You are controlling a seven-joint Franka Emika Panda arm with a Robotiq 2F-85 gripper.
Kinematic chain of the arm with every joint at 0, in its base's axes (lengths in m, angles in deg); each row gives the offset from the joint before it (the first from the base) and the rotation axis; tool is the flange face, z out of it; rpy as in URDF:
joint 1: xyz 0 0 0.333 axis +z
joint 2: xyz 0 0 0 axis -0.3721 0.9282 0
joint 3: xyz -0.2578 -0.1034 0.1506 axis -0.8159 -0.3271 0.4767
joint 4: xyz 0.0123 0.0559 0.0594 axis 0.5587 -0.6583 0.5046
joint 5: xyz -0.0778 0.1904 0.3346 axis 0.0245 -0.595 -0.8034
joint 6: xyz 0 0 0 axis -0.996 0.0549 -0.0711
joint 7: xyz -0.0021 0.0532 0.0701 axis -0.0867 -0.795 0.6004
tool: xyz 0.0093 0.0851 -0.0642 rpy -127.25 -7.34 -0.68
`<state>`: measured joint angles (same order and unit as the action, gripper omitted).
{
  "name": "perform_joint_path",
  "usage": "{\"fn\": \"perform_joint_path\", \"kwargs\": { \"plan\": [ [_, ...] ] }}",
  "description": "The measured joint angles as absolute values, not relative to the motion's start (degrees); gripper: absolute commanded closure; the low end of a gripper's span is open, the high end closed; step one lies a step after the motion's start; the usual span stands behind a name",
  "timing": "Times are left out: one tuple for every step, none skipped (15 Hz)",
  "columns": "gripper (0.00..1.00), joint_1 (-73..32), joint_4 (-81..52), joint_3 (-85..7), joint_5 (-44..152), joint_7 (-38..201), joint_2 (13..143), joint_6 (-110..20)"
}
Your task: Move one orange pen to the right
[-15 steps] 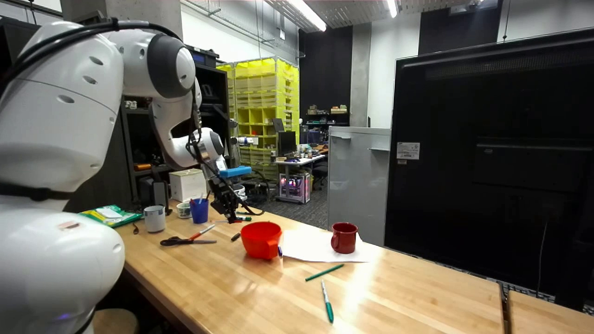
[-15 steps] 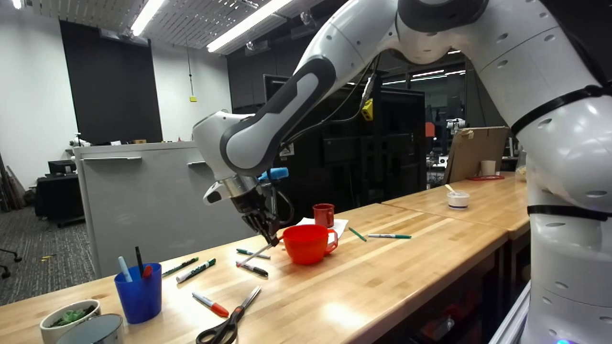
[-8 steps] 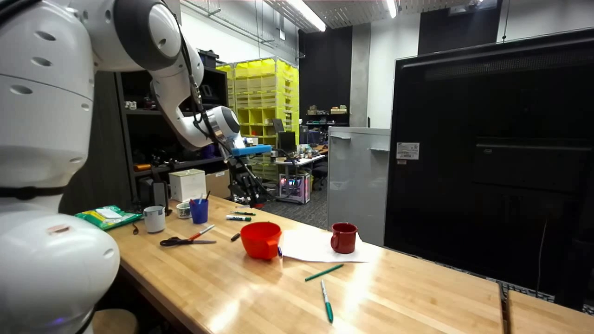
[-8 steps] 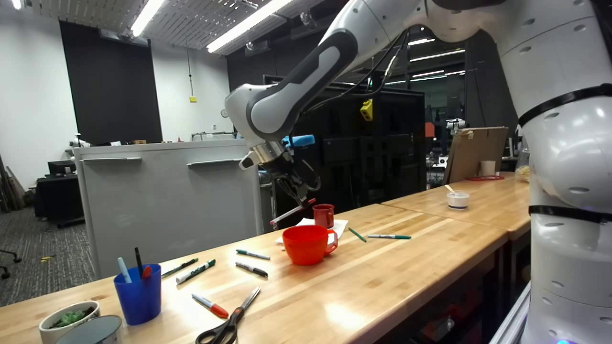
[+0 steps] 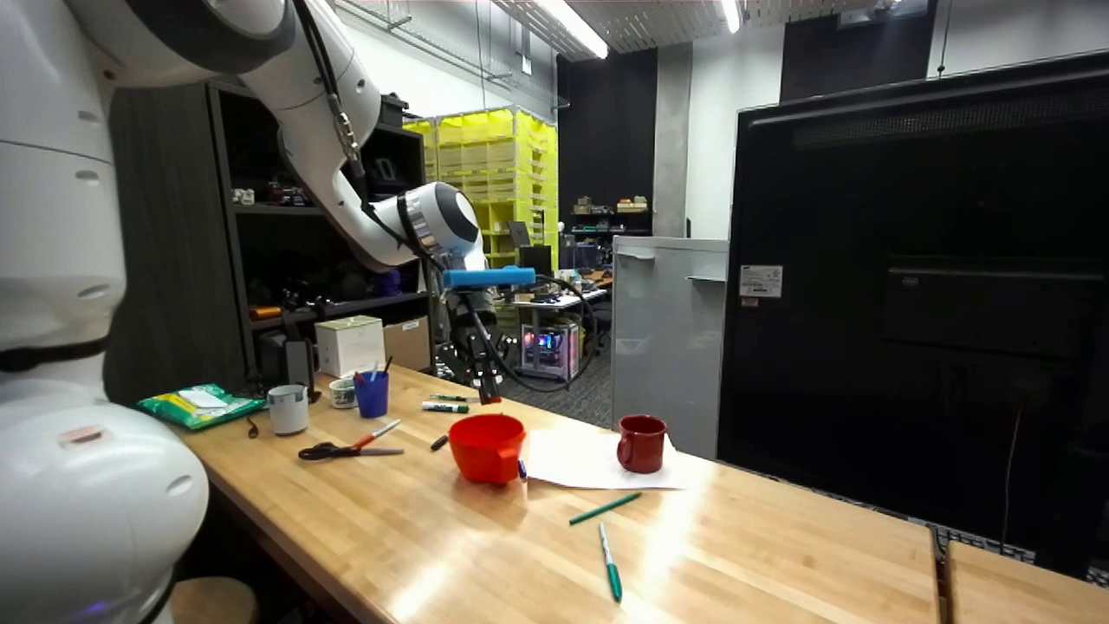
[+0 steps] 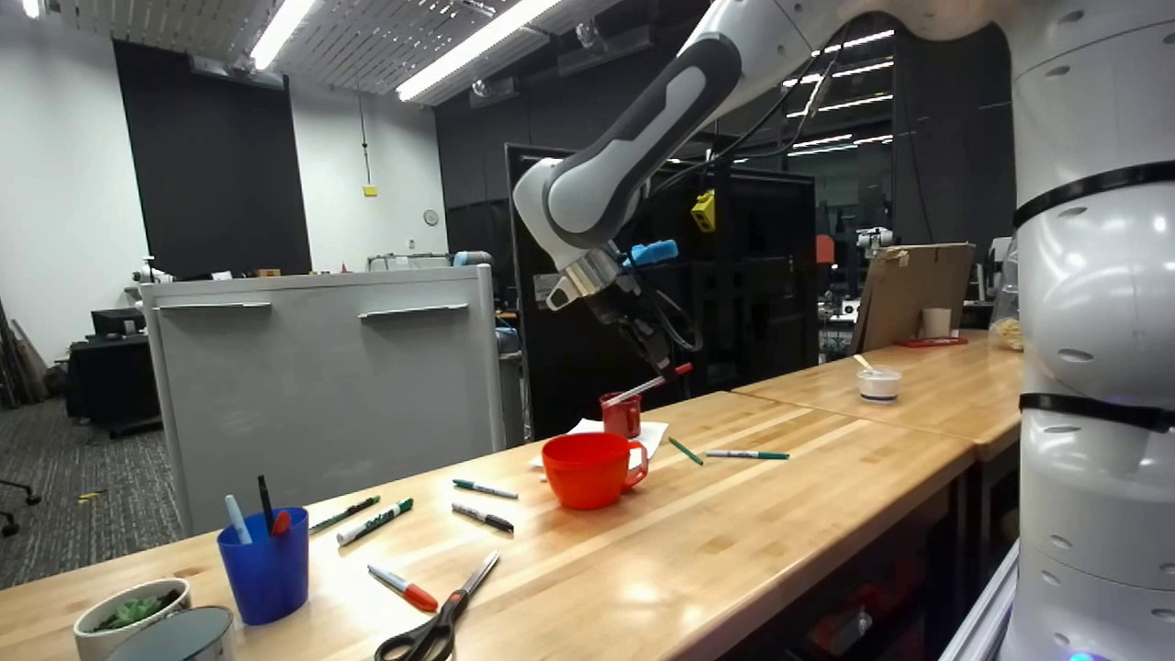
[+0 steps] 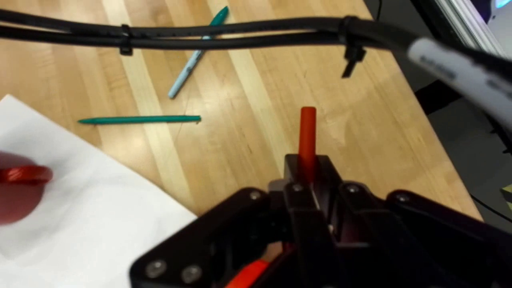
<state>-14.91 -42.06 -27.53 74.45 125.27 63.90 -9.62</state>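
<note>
Looks like a lab, judging by the robot arm (image 6: 635, 138), wooden workbench (image 6: 734, 500), rack of yellow bins (image 5: 494, 160), glowing computer (image 5: 548, 345), grey cabinet (image 6: 321, 367) and strip lights (image 6: 475, 48).

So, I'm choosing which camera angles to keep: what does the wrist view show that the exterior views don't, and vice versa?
Only the wrist view clearly shows zip ties on the black cables. Only the exterior views show the blue cup and scissors. All share the orange pen in the gripper, the slim green pen and the white paper.
</note>
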Motion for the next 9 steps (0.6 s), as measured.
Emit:
{"fn": "perform_joint_path", "kwargs": {
  "plan": [
    [0.97,-15.46,-43.85,-28.04,73.28,124.46,62.83,-9.69],
    [0.97,-15.96,-45.72,-28.55,72.20,123.70,61.77,-9.75],
    [0.97,-16.41,-47.71,-29.10,71.21,122.91,60.66,-9.81],
    [0.97,-16.76,-49.60,-29.62,70.42,122.18,59.60,-9.91],
    [0.97,-17.05,-51.46,-30.16,69.63,121.50,58.61,-10.09],
    [0.97,-17.29,-53.31,-30.70,68.82,121.04,57.68,-10.50],
    [0.97,-17.49,-55.27,-31.28,68.02,120.56,56.83,-11.24],
    [0.97,-17.62,-56.91,-31.79,67.38,120.19,56.31,-12.16],
    [0.97,-17.75,-58.50,-32.30,66.82,120.02,55.98,-13.39]
  ]
}}
